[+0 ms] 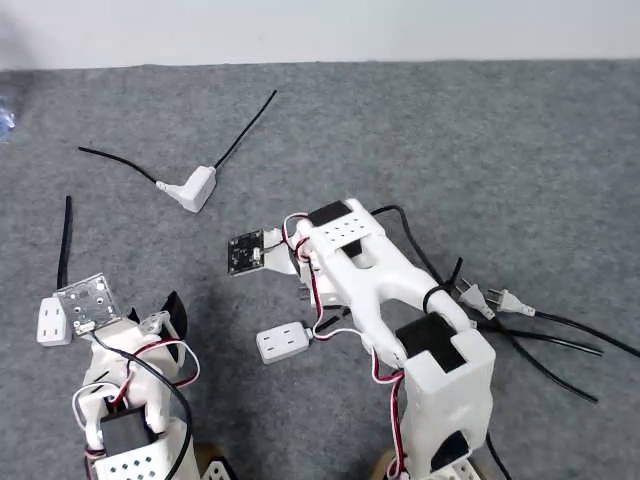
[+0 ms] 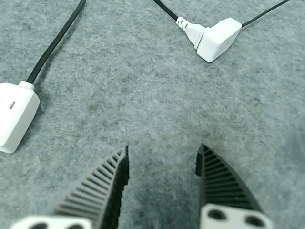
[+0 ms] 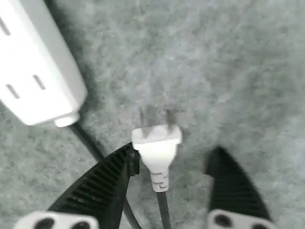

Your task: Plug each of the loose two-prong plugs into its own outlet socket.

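Note:
My right gripper (image 3: pixel 176 152) stands open over the grey carpet, a white two-prong plug (image 3: pixel 156 143) between its fingers and against one of them, prongs pointing away. A white outlet block (image 3: pixel 38 81) lies close beside it, the same outlet block (image 1: pixel 283 342) that sits by the right arm in the high view. Two more plugs (image 1: pixel 487 297) on black cords lie to the right. My left gripper (image 2: pixel 164 152) is open over bare carpet. Ahead of it lies a white outlet (image 2: pixel 219 38) with a white plug (image 2: pixel 190 31) seated in it, and another white outlet (image 2: pixel 14 114) off to the side.
Black cords (image 1: pixel 560 335) trail across the carpet right of the right arm. The far outlet (image 1: pixel 200 187) has thin cords running out both ways. The near-left outlet (image 1: pixel 52 320) has a cord going toward the back. A pale wall bounds the carpet at the back.

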Available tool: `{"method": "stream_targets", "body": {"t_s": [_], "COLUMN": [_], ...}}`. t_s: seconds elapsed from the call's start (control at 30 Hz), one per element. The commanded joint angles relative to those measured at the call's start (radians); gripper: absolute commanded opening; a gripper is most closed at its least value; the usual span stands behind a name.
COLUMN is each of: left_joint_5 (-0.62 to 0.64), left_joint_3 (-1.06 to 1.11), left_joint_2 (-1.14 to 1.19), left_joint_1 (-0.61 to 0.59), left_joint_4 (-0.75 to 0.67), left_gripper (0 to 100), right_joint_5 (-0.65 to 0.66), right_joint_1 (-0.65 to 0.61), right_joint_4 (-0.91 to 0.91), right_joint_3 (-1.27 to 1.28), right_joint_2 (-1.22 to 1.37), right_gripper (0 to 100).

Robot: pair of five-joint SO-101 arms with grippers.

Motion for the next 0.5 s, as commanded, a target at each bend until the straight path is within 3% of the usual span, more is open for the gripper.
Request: {"method": "stream_targets", "body": {"t_s": [0.0, 0.47], "left_joint_5": [-0.008, -0.008], "left_joint_3": [-0.010, -0.010], "left_joint_2": [-0.011, -0.011], "left_joint_1": [0.008, 0.008], "left_joint_4": [0.000, 0.000], "left_gripper": [22, 22], "right_joint_5": [-0.006, -0.025], "right_joint_1": [-0.024, -0.081], "right_joint_4": [0.019, 0.044], "right_joint_3": [-0.034, -0.031], "right_joint_2": [-0.005, 0.001], "right_gripper": [10.4, 15.4]}}
